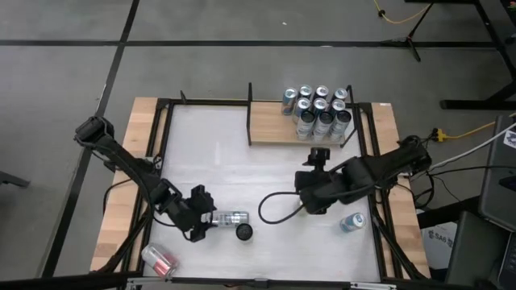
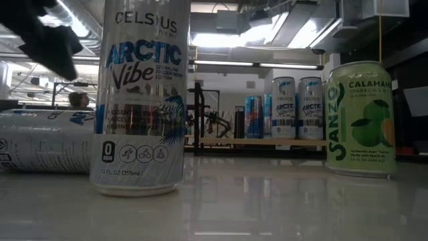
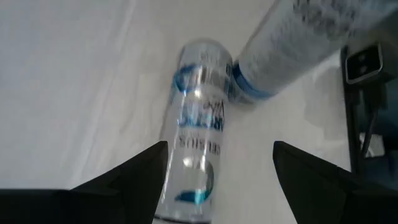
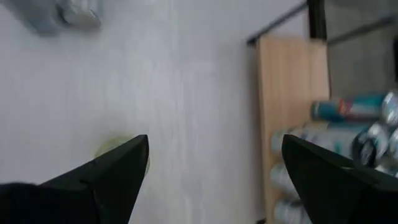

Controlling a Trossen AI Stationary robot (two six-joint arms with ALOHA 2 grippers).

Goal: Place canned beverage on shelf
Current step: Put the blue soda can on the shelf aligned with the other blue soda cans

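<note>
While the right gripper [image 1: 317,159] moves wide open near the shelf [image 1: 278,122], the left gripper [image 1: 211,217], jaws open and empty, is above the lying can [image 1: 232,218]; lowering comes next

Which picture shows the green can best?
The low view: the green Sanzo Calamansi can stands upright, label readable. The high view shows none of it; the right wrist view, perhaps a green edge; the left wrist view, nothing.

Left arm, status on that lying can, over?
Left end effector open, above lying can, no grip. Right end effector open, empty, mid-table. Upright can touching the lying one. Shelf has free space.
</note>
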